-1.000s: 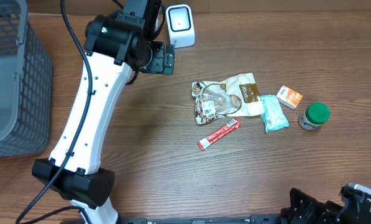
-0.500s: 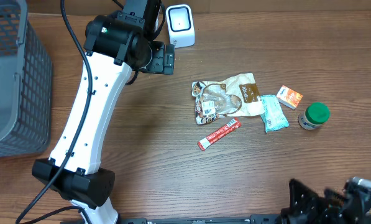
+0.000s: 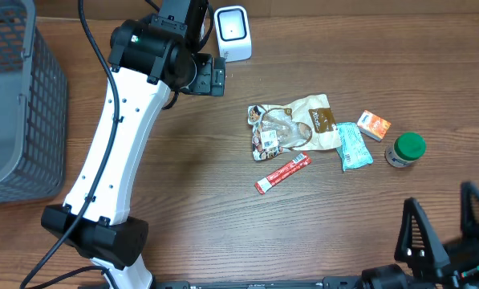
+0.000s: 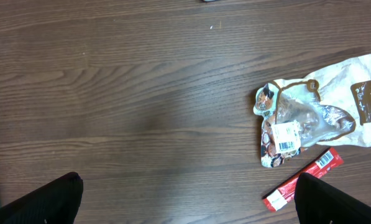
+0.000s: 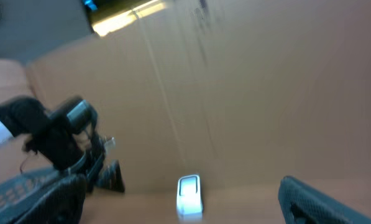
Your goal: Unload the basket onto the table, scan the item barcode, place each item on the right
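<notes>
Several items lie right of the table's middle: a crumpled snack bag (image 3: 291, 124) (image 4: 309, 115) with a barcode label (image 4: 286, 137) facing up, a red stick pack (image 3: 282, 173) (image 4: 303, 180), a teal packet (image 3: 354, 145), an orange box (image 3: 374, 124) and a green-lidded jar (image 3: 405, 149). The white scanner (image 3: 233, 32) (image 5: 189, 193) stands at the back edge. My left gripper (image 3: 210, 76) (image 4: 188, 208) hangs open and empty beside the scanner, well left of the items. My right gripper (image 3: 449, 227) is open and empty at the front right corner, its fingers (image 5: 325, 202) framing a blurred view towards the scanner.
A grey mesh basket (image 3: 14, 104) fills the left edge. The white left arm (image 3: 115, 152) runs from its base at the front left up to the back. A brown cardboard wall (image 5: 247, 93) stands behind the scanner.
The right gripper has come up into view at the front right, its spread fingers now pointing toward the back. The left arm and the items have not moved.
</notes>
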